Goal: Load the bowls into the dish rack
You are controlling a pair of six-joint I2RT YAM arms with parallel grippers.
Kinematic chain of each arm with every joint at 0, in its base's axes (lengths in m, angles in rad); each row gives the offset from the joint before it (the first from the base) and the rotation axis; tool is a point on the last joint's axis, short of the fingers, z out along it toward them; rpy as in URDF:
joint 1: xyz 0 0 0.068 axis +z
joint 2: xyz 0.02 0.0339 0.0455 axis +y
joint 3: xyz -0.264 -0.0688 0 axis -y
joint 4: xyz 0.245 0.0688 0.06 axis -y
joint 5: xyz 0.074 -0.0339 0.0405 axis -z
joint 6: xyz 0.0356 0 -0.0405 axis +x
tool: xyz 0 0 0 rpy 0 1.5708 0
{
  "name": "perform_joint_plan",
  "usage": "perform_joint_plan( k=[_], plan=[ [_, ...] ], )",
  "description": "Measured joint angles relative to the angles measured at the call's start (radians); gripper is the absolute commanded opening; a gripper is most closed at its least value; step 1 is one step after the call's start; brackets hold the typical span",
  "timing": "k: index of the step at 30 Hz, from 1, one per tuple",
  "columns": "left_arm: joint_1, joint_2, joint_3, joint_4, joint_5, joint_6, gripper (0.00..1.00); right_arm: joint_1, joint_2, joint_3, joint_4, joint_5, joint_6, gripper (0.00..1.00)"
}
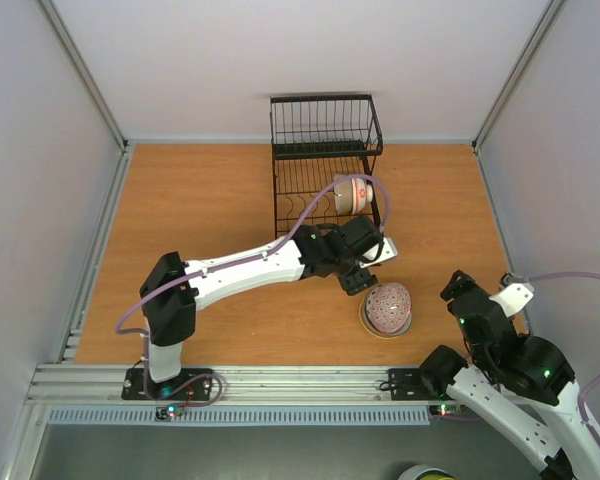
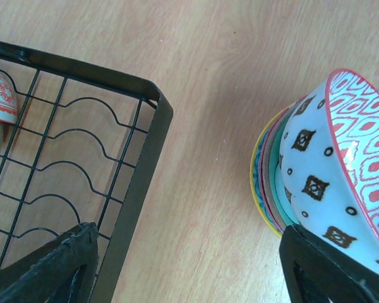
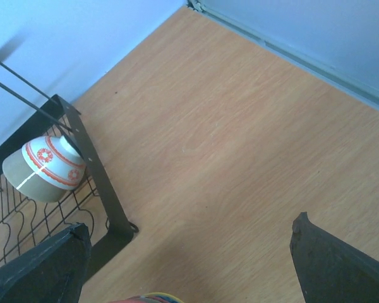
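Bowls (image 1: 386, 310) stacked on the table (image 1: 210, 200), just right of the near corner of the rack (image 1: 325, 150) and close beside the left gripper (image 1: 358, 278). Top bowl (image 2: 341, 164) of the stack tipped up on edge: red-pink lattice inside, dark squares and rings on a white outside, coloured rims of the others layered beneath it.

One more bowl (image 1: 355, 193), cream with a red-orange band, already lying on its side in the low part of the rack, at its right side, just in front of the tall wire basket section.

Left arm stretched across the table from the near edge, with the gripper between rack and stack. Jaws spread wide, with nothing held between them. From the left wrist, one finger (image 2: 50, 271) over the rack's corner bar, the other (image 2: 331, 271) right at the lower edge of the tipped bowl; contact there impossible to tell.

Right gripper (image 1: 458, 290) low at the table's near right, apart from the stack. Jaws likewise wide open and holding nothing. From the right wrist, plain wood between the fingers, the rack's corner and the cream bowl at left, a sliver of the stack's rim at the bottom edge.
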Motion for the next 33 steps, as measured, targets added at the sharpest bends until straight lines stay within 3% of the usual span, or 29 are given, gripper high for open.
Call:
perform_joint_plan(
  k=[6, 12, 16, 19, 24, 29, 33],
  plan=[
    [0.000, -0.001, 0.024, -0.023, -0.015, -0.003, 0.79, 0.000, 0.026, 0.004, -0.021, 0.008, 0.004, 0.87],
    [0.006, -0.032, -0.017, -0.012, -0.050, 0.004, 0.79, 0.000, 0.317, 0.019, -0.106, -0.013, 0.080, 0.80],
    [0.047, -0.108, -0.090, 0.005, -0.043, 0.005, 0.80, 0.000, 0.476, -0.011, -0.006, -0.064, 0.026, 0.70],
    [0.108, -0.198, -0.141, 0.027, -0.040, 0.005, 0.80, 0.001, 0.409, -0.071, 0.124, -0.139, -0.066, 0.66],
    [0.146, -0.297, -0.146, 0.048, -0.030, 0.004, 0.80, 0.001, 0.275, -0.080, 0.215, -0.193, -0.146, 0.70],
    [0.064, -0.209, -0.046, 0.046, -0.046, 0.001, 0.80, 0.001, 0.246, -0.052, 0.116, -0.136, -0.080, 0.72],
    [-0.014, -0.094, 0.022, 0.029, -0.063, 0.002, 0.80, 0.001, 0.133, -0.030, -0.002, -0.068, 0.010, 0.72]
  ],
)
